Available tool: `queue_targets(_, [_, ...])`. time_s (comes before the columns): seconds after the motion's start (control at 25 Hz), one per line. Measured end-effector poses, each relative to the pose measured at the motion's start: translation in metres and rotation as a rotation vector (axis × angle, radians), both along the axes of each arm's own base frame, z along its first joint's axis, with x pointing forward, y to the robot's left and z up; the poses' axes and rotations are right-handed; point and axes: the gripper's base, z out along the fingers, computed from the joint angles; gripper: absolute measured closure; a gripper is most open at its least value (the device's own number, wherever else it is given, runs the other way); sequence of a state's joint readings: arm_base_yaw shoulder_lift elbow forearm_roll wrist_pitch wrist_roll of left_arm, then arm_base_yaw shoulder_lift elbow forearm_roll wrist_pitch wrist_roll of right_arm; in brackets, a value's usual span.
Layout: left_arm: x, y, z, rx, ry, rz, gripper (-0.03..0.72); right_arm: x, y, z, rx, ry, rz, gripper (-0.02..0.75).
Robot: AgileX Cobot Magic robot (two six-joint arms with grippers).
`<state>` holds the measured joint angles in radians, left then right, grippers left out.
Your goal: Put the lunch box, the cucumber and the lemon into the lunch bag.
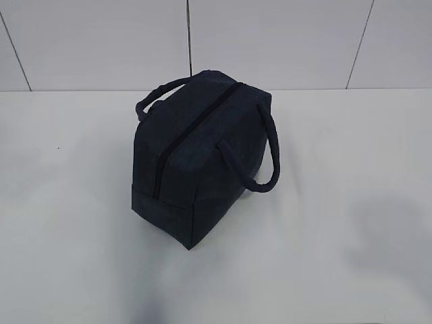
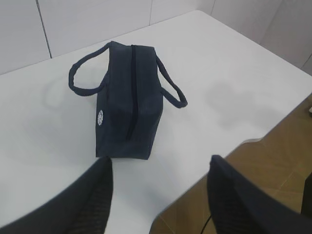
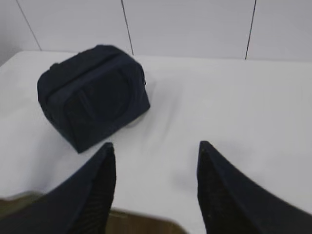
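The dark navy lunch bag stands on the white table, its top zipper shut and a loop handle hanging on each side. It also shows in the left wrist view, with its small white logo, and in the right wrist view. The lunch box, the cucumber and the lemon are out of view. My left gripper is open and empty, back near the table's edge. My right gripper is open and empty, also back from the bag. Neither gripper shows in the exterior view.
The white table spreads all around the bag. A white tiled wall stands behind it. The table's edge and the brown floor show in the left wrist view.
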<state>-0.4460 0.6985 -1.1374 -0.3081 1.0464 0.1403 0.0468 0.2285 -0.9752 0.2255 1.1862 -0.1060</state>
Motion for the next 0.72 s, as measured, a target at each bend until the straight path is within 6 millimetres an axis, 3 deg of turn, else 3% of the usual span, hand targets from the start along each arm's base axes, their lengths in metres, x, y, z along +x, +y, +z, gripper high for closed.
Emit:
queue_targets(0.2, [-0.055, 0.028, -0.04, -0.023, -0.051, 0.018, 0.245, -0.007, 0.001, -0.033, -0.008, 0.103, 0.023, 0.336])
queue_targets(0.36, [-0.082, 0.044, -0.069, -0.009, -0.086, 0.047, 0.256, -0.01, 0.001, -0.05, -0.005, 0.117, 0.022, 0.336])
queue_targets(0.52, [-0.099, 0.058, -0.088, 0.027, -0.109, 0.081, 0.267, -0.012, 0.0, -0.069, -0.008, 0.129, 0.002, 0.336])
queue_targets(0.72, [-0.107, 0.071, -0.106, 0.104, -0.119, 0.153, 0.283, -0.006, -0.003, -0.097, -0.017, 0.181, -0.025, 0.336])
